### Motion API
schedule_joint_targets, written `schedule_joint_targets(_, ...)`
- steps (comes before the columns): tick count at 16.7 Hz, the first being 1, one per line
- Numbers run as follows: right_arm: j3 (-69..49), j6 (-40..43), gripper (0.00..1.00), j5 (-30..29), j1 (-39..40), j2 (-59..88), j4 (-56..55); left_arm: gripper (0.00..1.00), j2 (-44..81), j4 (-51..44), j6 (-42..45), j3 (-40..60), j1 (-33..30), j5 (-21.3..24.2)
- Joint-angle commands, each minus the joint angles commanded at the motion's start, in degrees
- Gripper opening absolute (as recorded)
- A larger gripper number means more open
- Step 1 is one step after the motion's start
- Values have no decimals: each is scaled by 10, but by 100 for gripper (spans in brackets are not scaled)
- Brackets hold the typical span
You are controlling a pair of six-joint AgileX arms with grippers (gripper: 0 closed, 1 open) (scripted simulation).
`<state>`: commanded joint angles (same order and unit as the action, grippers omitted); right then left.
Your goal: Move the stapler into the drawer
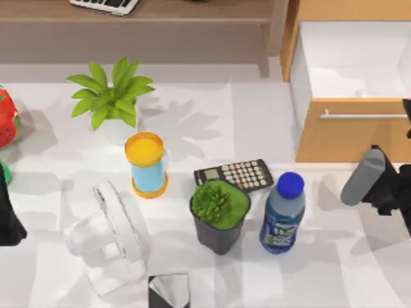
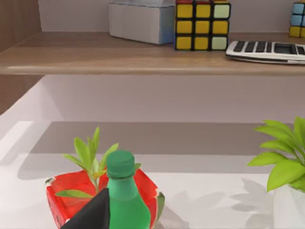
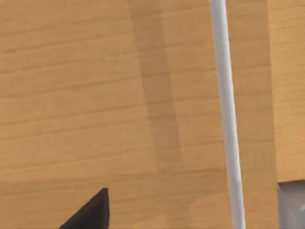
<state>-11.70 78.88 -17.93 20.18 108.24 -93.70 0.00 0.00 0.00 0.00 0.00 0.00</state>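
The stapler (image 1: 363, 176) is a grey elongated body raised above the table at the right edge, casting a shadow on the tabletop to its left. My right gripper (image 1: 380, 185) is shut on it from the right. Just behind it stands the drawer (image 1: 350, 138), pulled open, with a light wooden front, a thin silver handle (image 1: 363, 115) and a white inside (image 1: 353, 61). The right wrist view looks closely at the drawer front (image 3: 119, 95) and its handle (image 3: 226, 119), with one dark fingertip (image 3: 90, 213) low down. My left gripper (image 1: 8, 221) is parked at the table's left edge.
A blue-capped bottle (image 1: 282, 213), a dark potted plant (image 1: 219, 215) and a calculator (image 1: 234, 174) stand left of the stapler. Further left are an orange-lidded jar (image 1: 147, 163), a white fan (image 1: 109, 237), a leafy plant (image 1: 110, 96) and a green bottle (image 2: 123, 198). A brown shelf (image 1: 160, 19) runs behind.
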Motion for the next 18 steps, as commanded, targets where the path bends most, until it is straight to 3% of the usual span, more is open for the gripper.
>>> schedule_joint_targets(5,-6,101,100,-37,-3,50,-69,100,0,0,0,0,0,0)
schedule_joint_targets(18,-46,102,100,-22,-19,58,-38,100,0,0,0,0,0,0)
